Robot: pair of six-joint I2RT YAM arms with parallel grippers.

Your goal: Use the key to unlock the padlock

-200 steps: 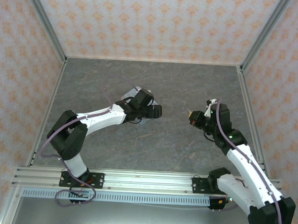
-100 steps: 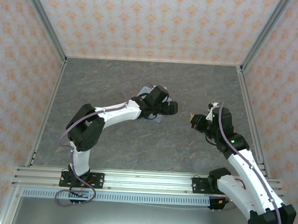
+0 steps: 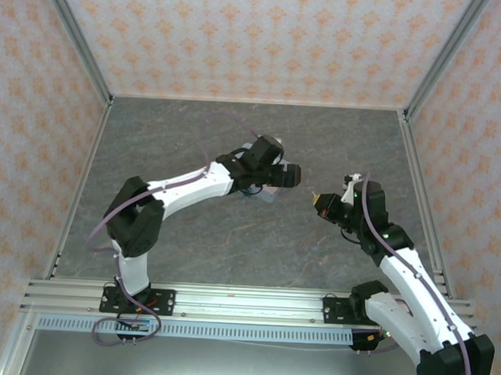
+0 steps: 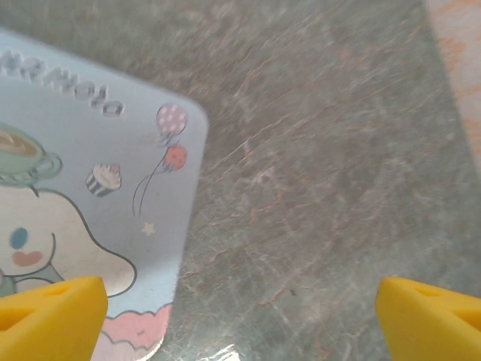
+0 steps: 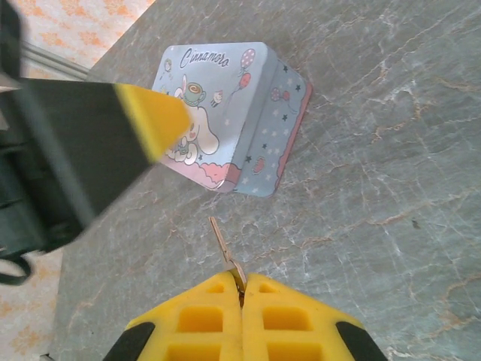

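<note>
**A:** Top view?

**B:** The left claw [image 3: 286, 175] is over the middle of the tabletop [image 3: 178, 133], which is matte grey with stone-like veining. A pale blue corner of the tin [image 3: 264, 194] pokes out under it. The right claw [image 3: 319, 201] sits just to the right, toward the right edge, with a gap between the two claws.

**A:** Left wrist?

**B:** It shows a flat tin lid [image 4: 83, 173] with a rounded corner and a glossy print: cartoon dog, cup, balloons, cupcake. The left claw [image 4: 240, 320] is spread wide with nothing gripped, its yellow fingertips [image 4: 49, 312] at the two bottom corners of the frame. One tip overlaps the lid in view, but I can't tell whether it touches. The rest is bare veined tabletop and a strip of orange-patterned wall at the upper right.

**A:** Right wrist?

**B:** The right claw [image 5: 242, 282] is clenched, its ribbed yellow fingers flush together and pinching the key [image 5: 223, 242]. The key is thin, pale metal. Its shaft sticks out of the seam toward the tin, held above the tabletop near the tin's closest corner.

**A:** Tin shape?

**B:** It's a shallow rounded rectangle lying flat, with star-printed blue sides and a pink band along the lower edge. A black finger with a yellow tip [image 5: 154, 113] from the left claw hangs blurred over the tin's left side.
</note>
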